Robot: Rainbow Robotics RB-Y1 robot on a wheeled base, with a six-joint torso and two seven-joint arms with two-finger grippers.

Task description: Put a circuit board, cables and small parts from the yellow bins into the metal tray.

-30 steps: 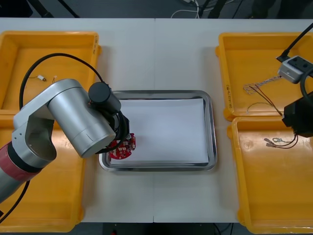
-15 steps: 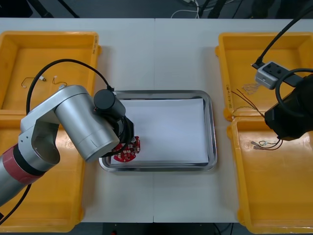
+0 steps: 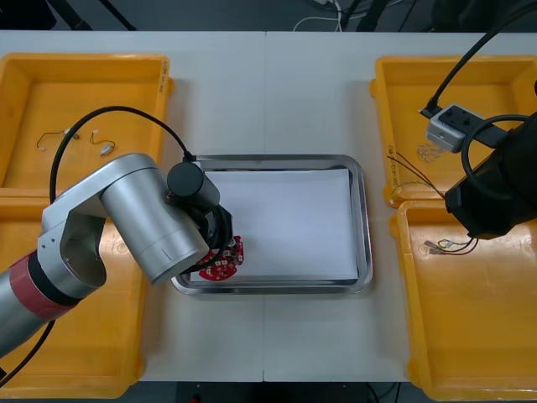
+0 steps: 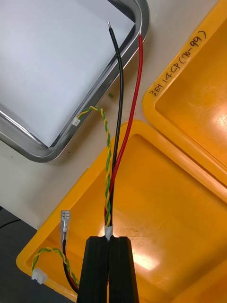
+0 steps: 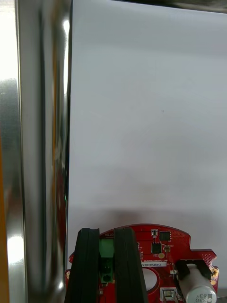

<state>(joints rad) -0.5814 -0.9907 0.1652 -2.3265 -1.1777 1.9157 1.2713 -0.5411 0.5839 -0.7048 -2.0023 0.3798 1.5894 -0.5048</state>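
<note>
The table [image 3: 268,92] carries two yellow bins [image 3: 84,60] along its left edge, two along its right, and a metal tray [image 3: 363,220] at centre.

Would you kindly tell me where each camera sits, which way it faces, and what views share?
Front: above the arms, steeply down at the table; left arm, right arm show.
Left wrist: along left fingers, shut on the circuit board, into the metal tray.
Right wrist: past right fingers, shut on cables, over a yellow bin.
Shared: all show that tray.

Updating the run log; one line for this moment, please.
left gripper: shut on circuit board, tray corner | right gripper: shut on cables, over yellow bin
</note>
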